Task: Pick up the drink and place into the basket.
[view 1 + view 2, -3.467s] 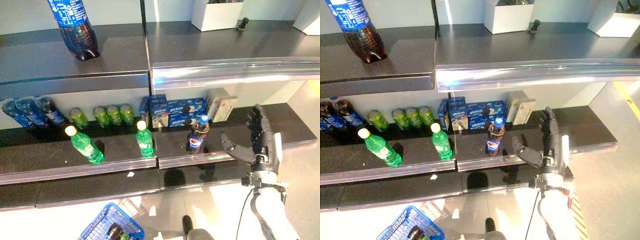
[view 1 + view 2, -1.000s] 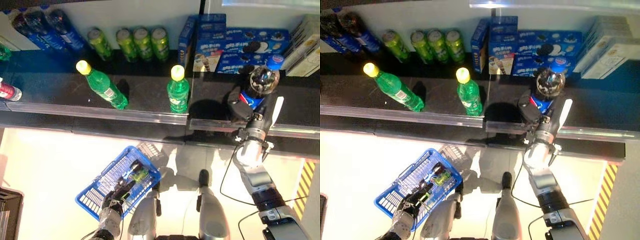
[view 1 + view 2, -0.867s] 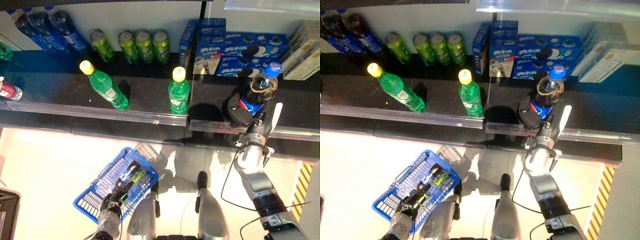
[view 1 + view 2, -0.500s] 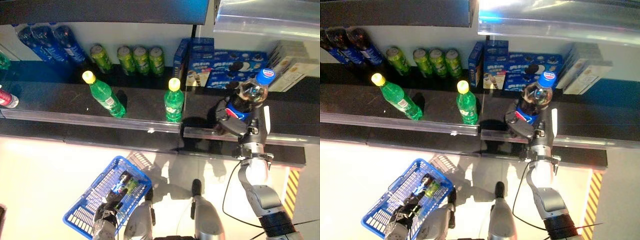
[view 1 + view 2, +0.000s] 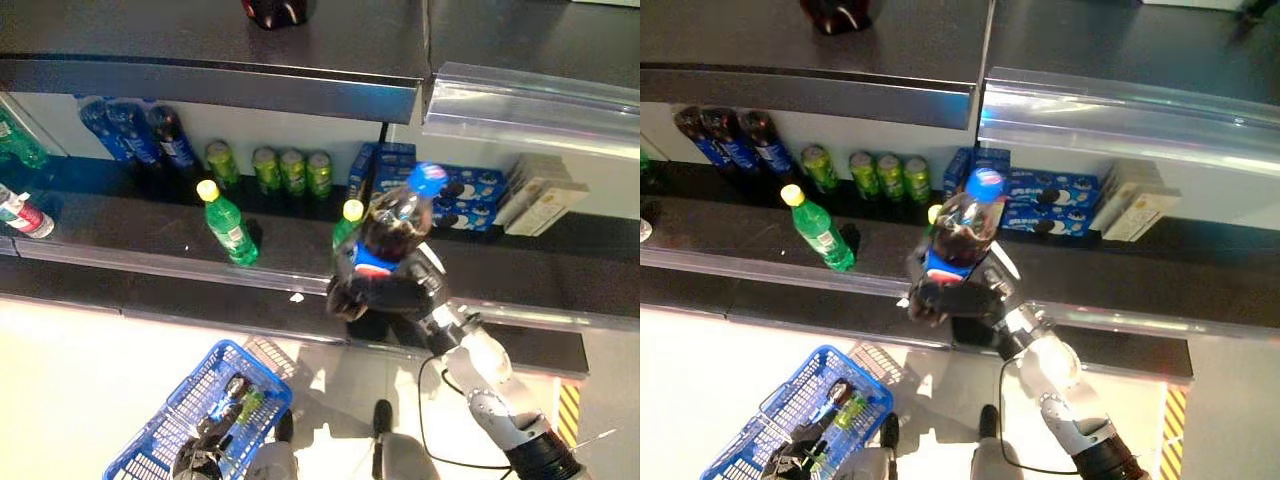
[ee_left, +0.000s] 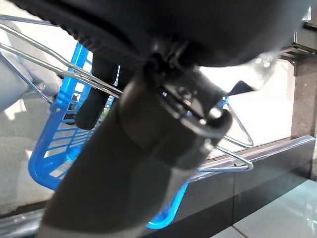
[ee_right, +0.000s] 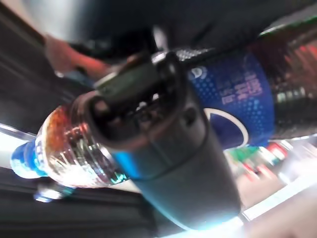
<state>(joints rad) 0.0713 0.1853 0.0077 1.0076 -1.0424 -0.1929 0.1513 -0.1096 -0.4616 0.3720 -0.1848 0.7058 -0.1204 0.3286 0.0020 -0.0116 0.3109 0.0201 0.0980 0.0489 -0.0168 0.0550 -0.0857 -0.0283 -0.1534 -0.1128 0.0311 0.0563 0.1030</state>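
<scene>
The long dark shelf (image 5: 150, 225) with a shiny front edge is the biggest thing here. On it stand a green plastic bottle with a yellow cap (image 5: 228, 226), a row of green cans (image 5: 292, 170) at the back, some dark cola bottles (image 5: 140, 135) and blue biscuit boxes (image 5: 470, 190).

The blue wire basket (image 5: 160, 445) hangs low, in front of the shelf and nearer the robot's left. It already has a small bottle (image 5: 247, 404) inside. The left hand (image 5: 200, 455) has its fingers curled round the basket's metal handle (image 6: 233, 158), so the basket stays up and its top is open.

The dark cola bottle with a blue cap and blue label (image 5: 385, 235) is up in the air, just in front of the shelf's edge, off the shelf. The right hand (image 5: 385, 295) is wrapped tight round its lower part, so it cannot slip. It leans a little.

I think the next move is down and toward the basket. There is open room between the shelf edge and the basket. The bottle must clear the basket's rim and handle.
</scene>
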